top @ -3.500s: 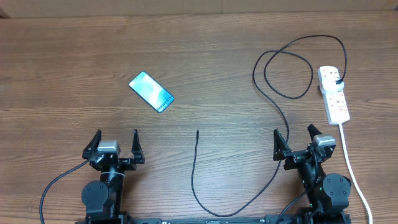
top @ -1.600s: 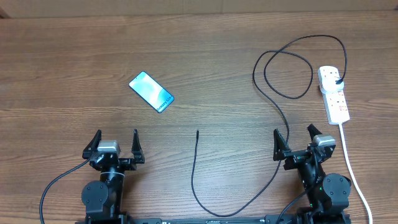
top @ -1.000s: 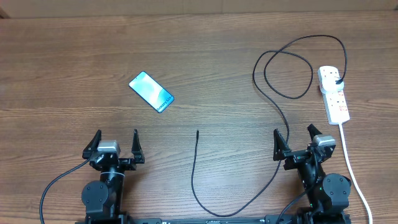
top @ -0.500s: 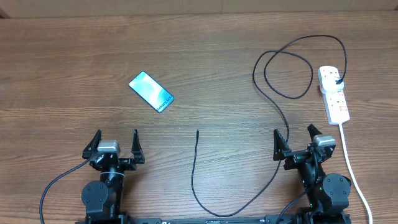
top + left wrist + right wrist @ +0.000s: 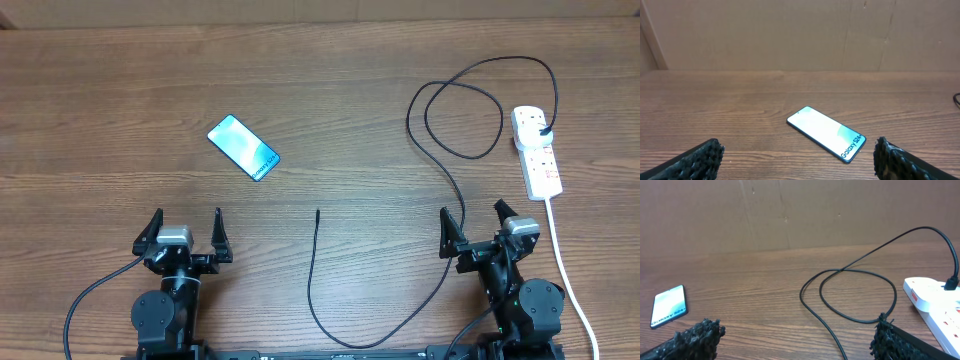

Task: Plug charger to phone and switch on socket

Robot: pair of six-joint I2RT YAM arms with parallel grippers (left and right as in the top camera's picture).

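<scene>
The phone (image 5: 243,147) lies flat on the table at upper left, its cyan screen up; it also shows in the left wrist view (image 5: 825,133) and the right wrist view (image 5: 668,306). The charger cable (image 5: 450,185) runs from its plug in the socket (image 5: 537,150) at the right, loops, and ends with its connector tip (image 5: 317,212) at the centre. The cable loop (image 5: 855,295) and socket (image 5: 935,297) show in the right wrist view. My left gripper (image 5: 185,232) is open and empty, below the phone. My right gripper (image 5: 474,228) is open and empty, beside the cable.
The socket's thick white cord (image 5: 565,270) runs down the right side past my right arm. A brown cardboard wall (image 5: 790,35) stands behind the table's far edge.
</scene>
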